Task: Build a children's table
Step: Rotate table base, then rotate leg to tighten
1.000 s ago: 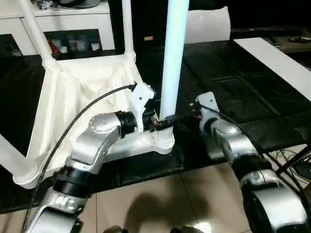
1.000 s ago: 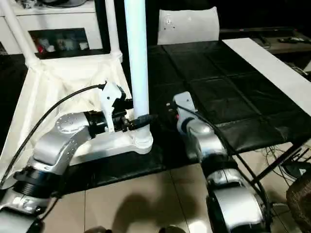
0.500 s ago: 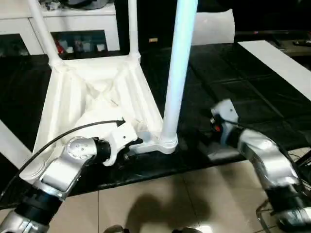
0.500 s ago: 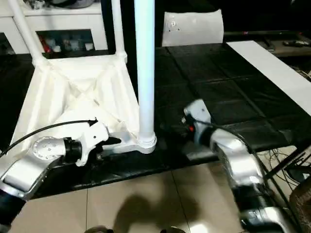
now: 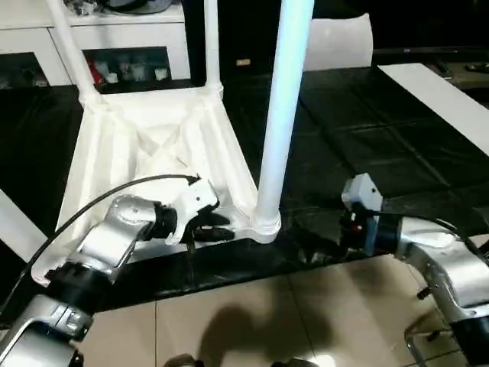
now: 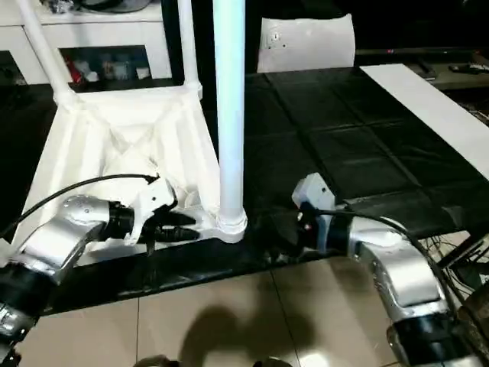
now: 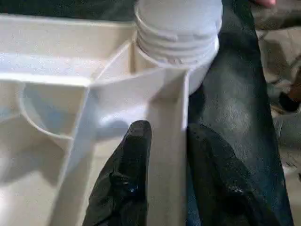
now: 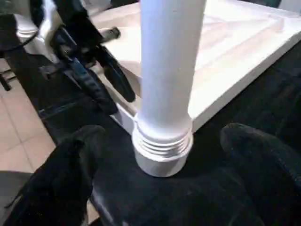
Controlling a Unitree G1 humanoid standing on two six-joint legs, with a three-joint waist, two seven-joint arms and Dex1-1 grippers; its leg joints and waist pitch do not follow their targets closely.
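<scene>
Legs were seen fitted in the upturned top (image 5: 145, 145) on the black mat, near leg (image 5: 279, 115) seated in its socket; left gripper (image 7: 162, 155) was closing on the rim rib, right gripper (image 8: 160, 174) was spread wide short of that leg's base.

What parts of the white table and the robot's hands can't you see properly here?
- Near leg: its upper end is cut off by the top edge in both eye views.
- Left-hand leg: mostly cut off by the left edge in the left eye view.
- Right end effector: black fingers blend into the black mat.
- Table top: the left end effector covers part of its rim in the left wrist view.
</scene>
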